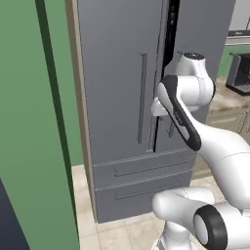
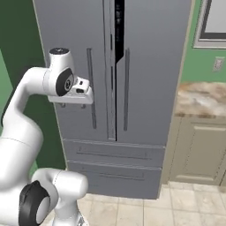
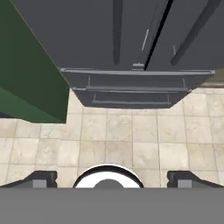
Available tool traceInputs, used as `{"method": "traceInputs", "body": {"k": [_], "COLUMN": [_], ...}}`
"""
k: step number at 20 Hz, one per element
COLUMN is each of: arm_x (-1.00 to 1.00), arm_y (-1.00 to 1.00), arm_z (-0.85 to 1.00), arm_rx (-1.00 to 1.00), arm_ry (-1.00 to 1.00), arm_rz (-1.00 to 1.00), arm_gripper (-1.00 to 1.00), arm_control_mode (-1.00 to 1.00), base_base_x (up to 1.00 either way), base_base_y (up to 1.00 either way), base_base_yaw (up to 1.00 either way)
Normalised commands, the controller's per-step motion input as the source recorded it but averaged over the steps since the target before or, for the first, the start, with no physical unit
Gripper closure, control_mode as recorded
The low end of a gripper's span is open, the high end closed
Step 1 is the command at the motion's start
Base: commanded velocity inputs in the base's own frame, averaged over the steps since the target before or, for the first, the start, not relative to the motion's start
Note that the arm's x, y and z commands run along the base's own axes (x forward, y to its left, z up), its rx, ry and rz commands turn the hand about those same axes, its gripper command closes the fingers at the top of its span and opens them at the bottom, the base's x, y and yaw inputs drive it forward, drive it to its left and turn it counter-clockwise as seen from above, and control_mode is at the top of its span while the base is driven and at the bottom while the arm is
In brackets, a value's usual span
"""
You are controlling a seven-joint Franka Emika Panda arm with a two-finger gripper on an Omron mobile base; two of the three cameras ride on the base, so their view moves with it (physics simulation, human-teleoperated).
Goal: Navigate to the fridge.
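Observation:
The fridge [image 1: 122,97] is a tall grey French-door unit directly ahead, with two vertical bar handles, a black centre strip and two wide drawers below. It stands just beyond my arm in the right base view [image 2: 145,66]. The hand view looks down at the fridge's lower doors and drawers [image 3: 131,43], with tiled floor between it and me. My gripper [image 3: 112,179] hangs in front of the fridge at about handle height, touching nothing. It is open, its two dark fingertips [image 3: 43,178] set wide apart and nothing between them.
A green wall panel [image 1: 29,146] stands close on the left of the fridge. To its right are a marble-topped counter [image 2: 201,99] over beige cabinets [image 2: 198,150], with a dark appliance [image 1: 239,73] on top. Beige tiled floor [image 3: 131,140] lies ahead.

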Motion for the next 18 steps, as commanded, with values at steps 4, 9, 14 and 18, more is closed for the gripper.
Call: {"method": "traceInputs", "body": {"k": [4,9,14,18], "arm_x": [0.00,0.00,0.00,0.00], "arm_y": [0.00,0.00,0.00,0.00], "arm_z": [0.00,0.00,0.00,0.00], "arm_rx": [0.00,0.00,0.00,0.00], "arm_ry": [0.00,0.00,0.00,0.00], "arm_rz": [0.00,0.00,0.00,0.00], "arm_gripper": [-1.00,-1.00,-1.00,-1.00], "arm_control_mode": [1.00,1.00,1.00,1.00], "base_base_x": [0.93,0.09,0.00,0.00], "base_base_y": [-0.24,-0.72,-0.60,0.00], "base_base_yaw": [0.17,0.02,0.00,0.00]}}
